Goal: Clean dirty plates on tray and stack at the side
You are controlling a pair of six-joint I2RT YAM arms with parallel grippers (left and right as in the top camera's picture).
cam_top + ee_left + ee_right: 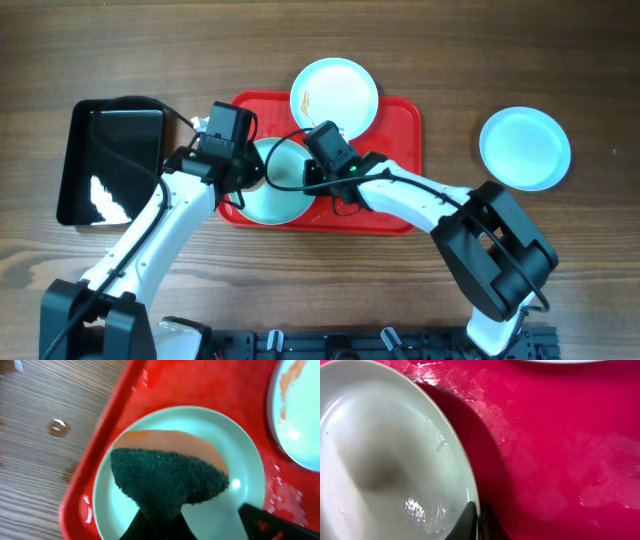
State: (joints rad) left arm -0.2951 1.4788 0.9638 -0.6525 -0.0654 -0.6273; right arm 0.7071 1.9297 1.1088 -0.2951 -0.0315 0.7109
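Inspection runs from largest item down. The wooden desk (560,60) carries everything. The red tray (398,130) lies at its centre, and its floor shows glossy wet patches in the right wrist view. A black tray (110,160) sits on the desk just beside the red tray's left end. Three plates are noted. The smeared plate (335,95) sits at the red tray's far edge, overlapping the rim, with an orange-brown streak on its left side. The side plate (525,148) rests on the bare desk to the right, apart from the red tray, with no marks visible. The near plate (275,195) lies inside the red tray at its near left part, between my two arms. The sponge (167,477), with a dark green scouring face and an orange body, sits over the near plate's inside; I cannot tell how firmly it bears on the surface. My left end effector (160,527) is closed tight on the sponge's lower end. My right end effector (477,522) is fully closed, pinching the near plate's right rim between its fingers. A small clear droplet (59,426) lies on the desk left of the red tray.
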